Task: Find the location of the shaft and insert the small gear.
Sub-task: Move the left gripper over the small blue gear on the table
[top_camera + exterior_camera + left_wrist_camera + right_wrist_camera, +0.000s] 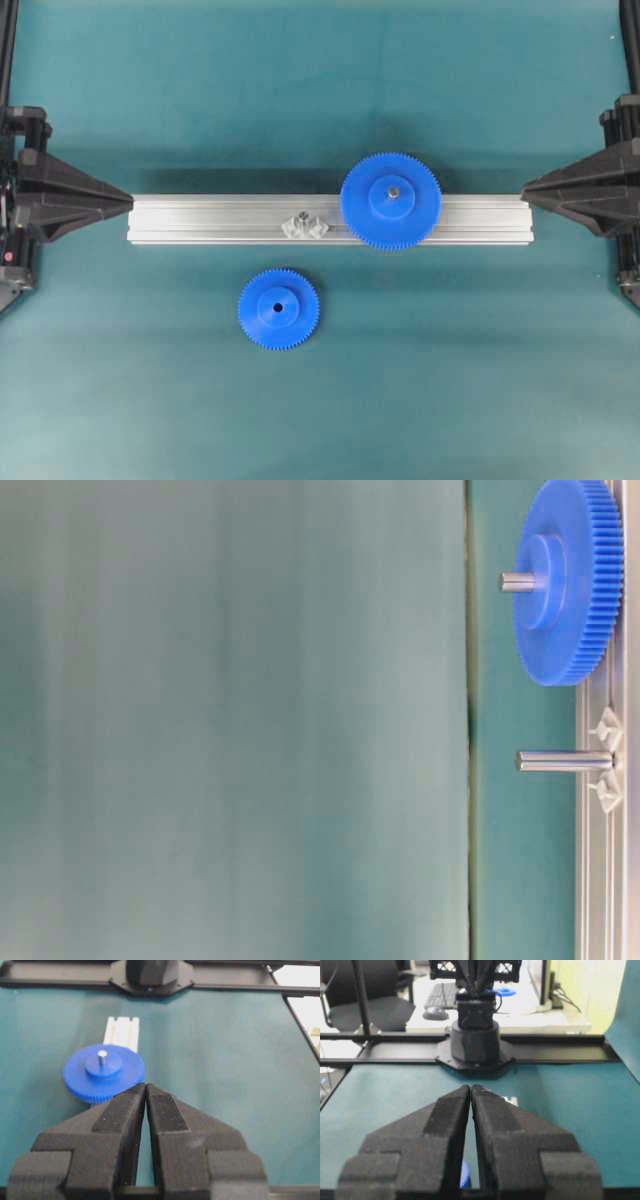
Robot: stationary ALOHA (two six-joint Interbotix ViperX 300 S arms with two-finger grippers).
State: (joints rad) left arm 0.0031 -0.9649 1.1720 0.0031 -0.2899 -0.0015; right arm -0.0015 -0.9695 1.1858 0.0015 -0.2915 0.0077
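- no brand, label or writing can be read on anything
- left gripper [145,1089], black with ribbed pads: jaws together, holding nothing, hanging at the left end of the grooved silver aluminium rail [200,220]
- right gripper [470,1091]: jaws together, empty, at the rail's right end
- small bright blue plastic toothed gear [278,309] lies flat on the teal table [450,380], near the rail's front edge, left of centre
- thin grey metal shaft [563,762] stands bare on a silver bracket [306,226] mid-rail; large blue gear [390,200] on its pin just to the right
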